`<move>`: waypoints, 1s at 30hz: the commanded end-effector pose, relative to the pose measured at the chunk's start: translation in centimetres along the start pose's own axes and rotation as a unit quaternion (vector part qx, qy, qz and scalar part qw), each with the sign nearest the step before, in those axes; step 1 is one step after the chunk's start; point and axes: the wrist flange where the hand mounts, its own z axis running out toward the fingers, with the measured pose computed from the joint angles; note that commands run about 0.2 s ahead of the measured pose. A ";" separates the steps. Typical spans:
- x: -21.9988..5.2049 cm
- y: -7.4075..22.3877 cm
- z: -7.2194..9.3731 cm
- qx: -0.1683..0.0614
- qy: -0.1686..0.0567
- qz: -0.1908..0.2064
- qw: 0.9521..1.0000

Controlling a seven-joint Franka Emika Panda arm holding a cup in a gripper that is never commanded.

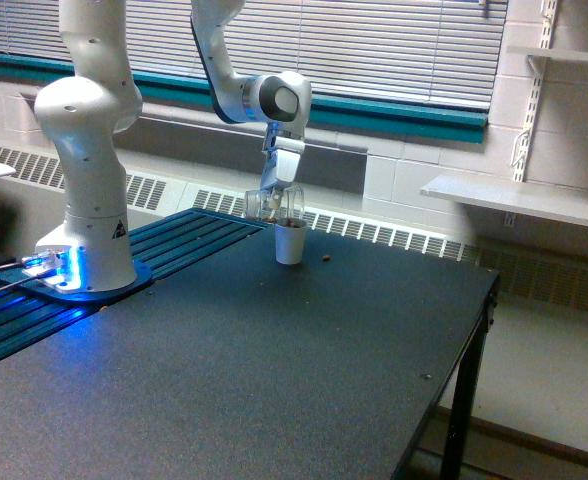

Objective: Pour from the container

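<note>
Handling: you should treat the container [274,204] as light, thin-walled and easy to crush or let slip; a modest squeeze across its wall, about mid-height, looks like the safest hold.
Contents: the loose brown granules will likely shift suddenly as you tip, so expect them to come out in a rush.
Look: you see a clear tapered plastic cup lying tilted nearly on its side, brown bits gathered low inside.
Position: it hangs directly over the white paper cup [290,242] on the black table [274,370], mouth towards the exterior view's right.
Gripper: the gripper [272,200] appears clamped on the container, though the fingers are too small for you to make out.
Stray: one brown bit [326,259] lies on the table near the paper cup.
</note>
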 end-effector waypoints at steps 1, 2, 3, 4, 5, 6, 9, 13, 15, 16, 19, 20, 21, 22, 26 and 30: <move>-0.6 -0.1 0.8 -0.012 -0.008 -0.008 1.000; -0.6 -0.1 0.8 -0.013 -0.009 -0.009 1.000; -0.6 -0.1 0.8 -0.012 -0.010 -0.010 1.000; -0.6 -0.1 0.8 -0.013 -0.010 -0.009 1.000; -0.6 -0.1 0.9 -0.014 -0.011 -0.010 1.000; -0.6 -0.1 0.9 -0.014 -0.012 -0.010 1.000; -0.4 -0.2 0.8 -0.013 -0.011 -0.011 1.000; -0.3 -0.4 0.6 -0.012 -0.012 -0.014 1.000; -0.2 -0.4 0.5 -0.013 -0.013 -0.016 1.000; -0.1 -0.5 0.4 -0.012 -0.013 -0.018 1.000; 0.1 -0.5 0.2 -0.013 -0.015 -0.020 1.000; 0.1 -0.5 0.1 -0.013 -0.015 -0.021 1.000; 0.2 -0.5 0.0 -0.013 -0.015 -0.023 1.000; 0.3 -0.6 -0.2 -0.013 -0.016 -0.025 0.999; 0.5 -0.6 -0.6 -0.014 -0.018 -0.029 0.999; 0.9 -0.6 -1.1 -0.015 -0.018 -0.033 0.999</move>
